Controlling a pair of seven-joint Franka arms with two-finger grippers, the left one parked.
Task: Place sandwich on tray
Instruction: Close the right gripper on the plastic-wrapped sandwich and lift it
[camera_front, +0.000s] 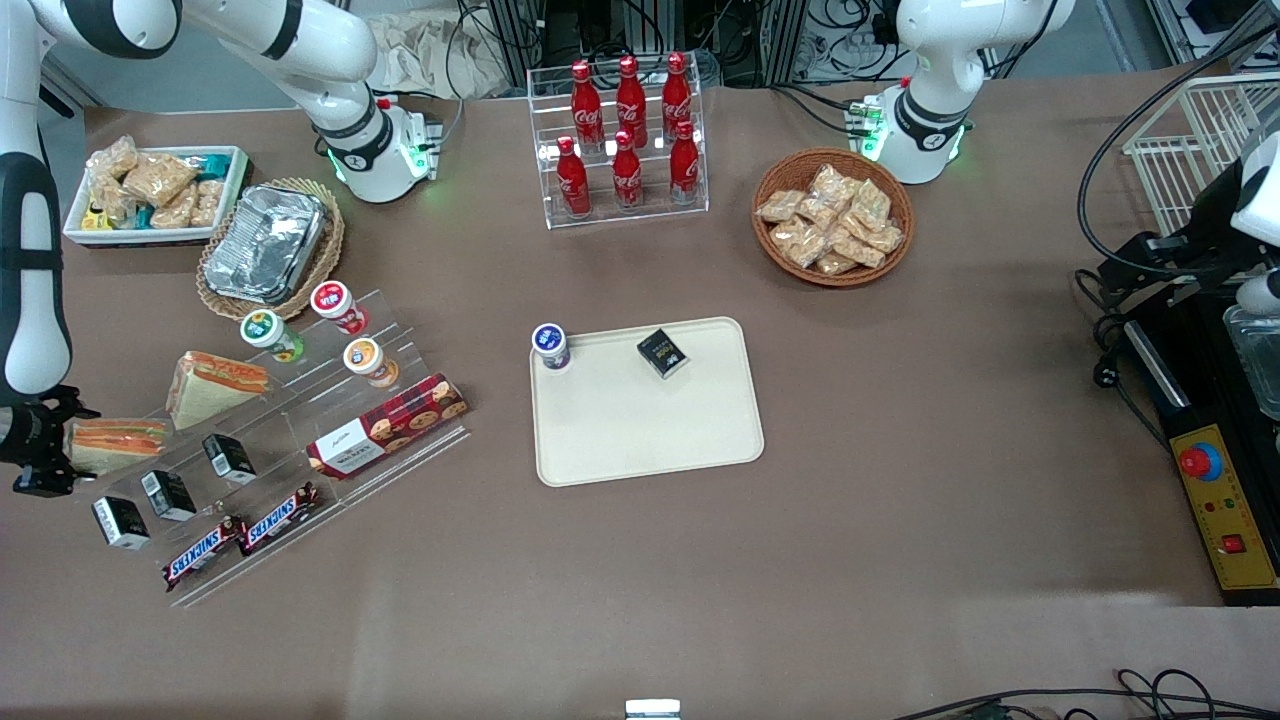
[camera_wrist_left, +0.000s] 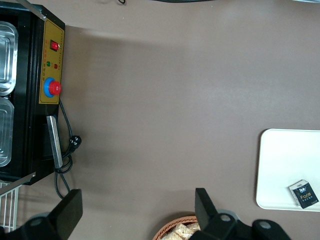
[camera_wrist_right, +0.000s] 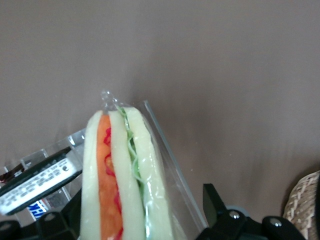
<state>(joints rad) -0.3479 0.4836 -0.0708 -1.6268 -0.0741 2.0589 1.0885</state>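
The sandwich (camera_front: 118, 441) is a clear-wrapped white-bread wedge lying at the working arm's end of the table, on the upper step of a clear acrylic rack (camera_front: 300, 470). Its cut edge (camera_wrist_right: 122, 180) shows orange-red and green layers. My gripper (camera_front: 42, 458) is at the sandwich, open, with one finger on each side (camera_wrist_right: 142, 202). A gap shows between one finger (camera_wrist_right: 212, 200) and the wrapper. The cream-beige tray (camera_front: 640, 430) lies mid-table, well away from the gripper. In the left wrist view one end of the tray (camera_wrist_left: 285, 165) shows.
A second wedge with a broad orange face (camera_front: 215, 385) sits beside the sandwich. The rack also holds black boxes (camera_front: 170, 493), Snickers bars (camera_front: 240, 535), a cookie box (camera_front: 390, 425) and cups (camera_front: 335, 305). A black box (camera_front: 663, 353) and a cup (camera_front: 551, 346) are on the tray.
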